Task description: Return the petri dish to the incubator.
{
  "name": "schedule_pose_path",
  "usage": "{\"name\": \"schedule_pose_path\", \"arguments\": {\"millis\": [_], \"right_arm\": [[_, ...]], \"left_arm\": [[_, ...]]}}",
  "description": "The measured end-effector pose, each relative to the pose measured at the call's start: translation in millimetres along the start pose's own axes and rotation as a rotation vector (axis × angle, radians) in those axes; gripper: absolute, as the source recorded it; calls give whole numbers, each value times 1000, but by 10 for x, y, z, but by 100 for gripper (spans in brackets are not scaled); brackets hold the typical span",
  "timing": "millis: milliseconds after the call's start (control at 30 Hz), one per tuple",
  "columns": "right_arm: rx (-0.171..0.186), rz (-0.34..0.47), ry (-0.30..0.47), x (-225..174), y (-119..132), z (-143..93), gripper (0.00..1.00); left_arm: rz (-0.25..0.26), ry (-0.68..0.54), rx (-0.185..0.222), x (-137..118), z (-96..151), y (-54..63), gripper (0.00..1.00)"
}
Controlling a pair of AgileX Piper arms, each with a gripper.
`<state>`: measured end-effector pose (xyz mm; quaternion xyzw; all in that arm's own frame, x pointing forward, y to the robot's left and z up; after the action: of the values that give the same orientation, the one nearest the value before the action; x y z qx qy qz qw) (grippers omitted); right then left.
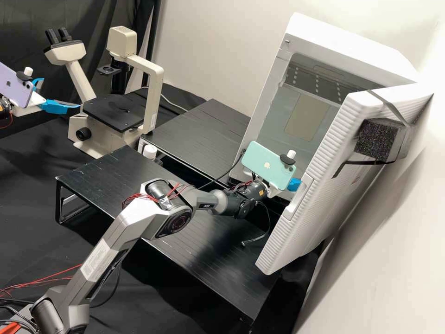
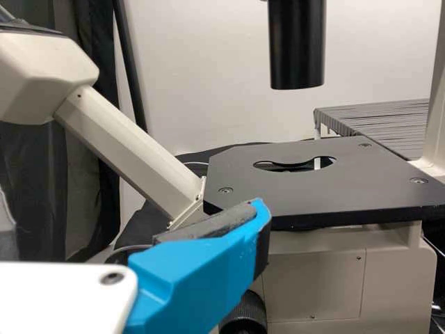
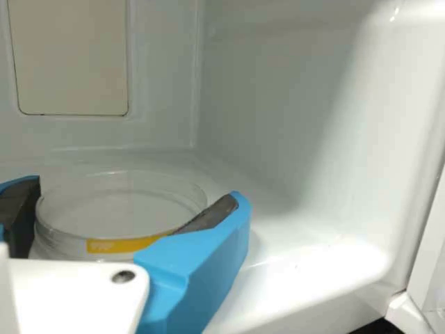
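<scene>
In the high view, the incubator's door (image 1: 296, 236) partly hides the right gripper (image 1: 294, 184); from its wrist we see it clasping, it seems, the petri dish (image 3: 115, 209) inside the incubator (image 1: 343, 39). The left gripper (image 1: 60, 93) stands wide near the microscope (image 1: 155, 93).

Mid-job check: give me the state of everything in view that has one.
Incubator door: open
Petri dish: inside the incubator, upright
Right pincer: closed on the dish
Left pincer: open, empty
Microscope stage: nothing on it
</scene>
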<state>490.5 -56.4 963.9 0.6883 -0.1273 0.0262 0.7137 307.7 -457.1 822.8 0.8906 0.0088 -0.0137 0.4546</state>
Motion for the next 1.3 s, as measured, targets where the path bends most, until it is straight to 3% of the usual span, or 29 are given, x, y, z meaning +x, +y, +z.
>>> {"name": "schedule_pose_path", "arguments": {"millis": [400,567,733,967,1300], "right_arm": [[25,-11,22,-244,31,-41,100],[82,11,44,-526,140,15,100],[137,82,92,-965,298,57,100],[165,166,232,-1693,304,-85,100],[216,97,212,-2651,-39,-225,100]], "left_arm": [[0,0,0,0,0,0,100],[0,0,0,0,0,0,100],[0,0,0,0,0,0,100],[0,0,0,0,0,0,100],[0,0,0,0,0,0,100]]}}
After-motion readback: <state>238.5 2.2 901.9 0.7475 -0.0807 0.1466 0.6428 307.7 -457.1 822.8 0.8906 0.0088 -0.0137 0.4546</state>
